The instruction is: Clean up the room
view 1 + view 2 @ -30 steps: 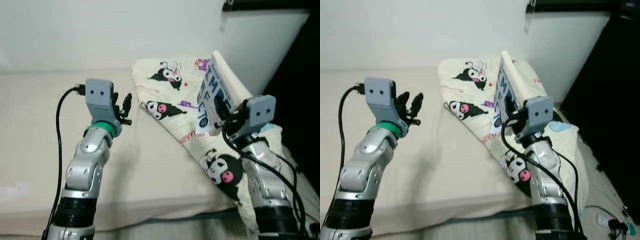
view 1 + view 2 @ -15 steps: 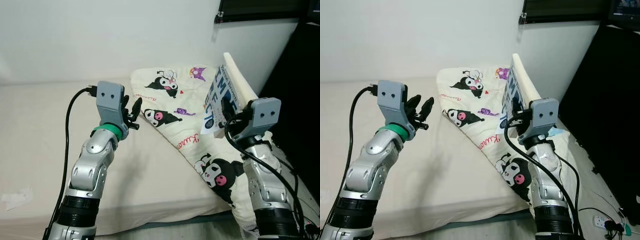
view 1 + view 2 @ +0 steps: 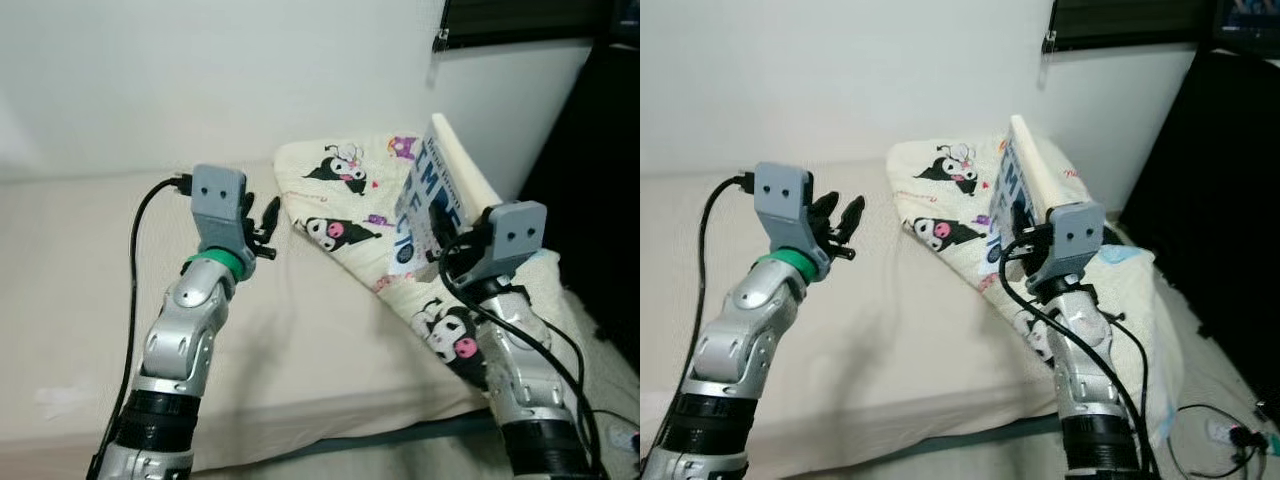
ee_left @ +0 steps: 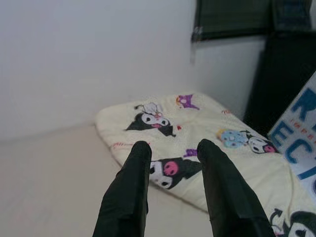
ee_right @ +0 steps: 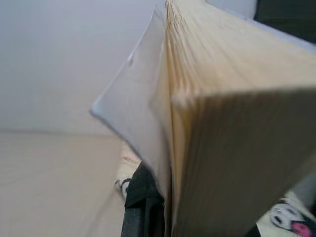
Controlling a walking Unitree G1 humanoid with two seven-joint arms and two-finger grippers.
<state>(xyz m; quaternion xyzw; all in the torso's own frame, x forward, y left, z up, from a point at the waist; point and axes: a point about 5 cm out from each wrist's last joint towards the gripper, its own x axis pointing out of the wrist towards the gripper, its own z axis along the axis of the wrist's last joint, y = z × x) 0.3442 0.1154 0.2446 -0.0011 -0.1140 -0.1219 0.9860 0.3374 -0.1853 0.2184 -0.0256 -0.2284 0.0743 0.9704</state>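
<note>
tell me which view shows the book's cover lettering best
The left eye view: the book, held in the right gripper, shows its blue cover letters. The right wrist view shows mainly page edges; the left wrist view catches a corner.

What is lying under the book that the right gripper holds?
Below the book, held up by the right gripper, lies the cartoon-print blanket on the mattress. The blanket patch behind the cover is hidden.

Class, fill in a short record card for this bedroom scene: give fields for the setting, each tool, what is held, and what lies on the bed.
Setting: beige mattress against a white wall
Left tool: open, raised over the mattress, holding nothing
Right tool: shut on thick white paperback book with blue lettering
Book: held up on edge above the bedding
On bed: cream blanket with black cartoon characters, rumpled at the bed's right end
</note>
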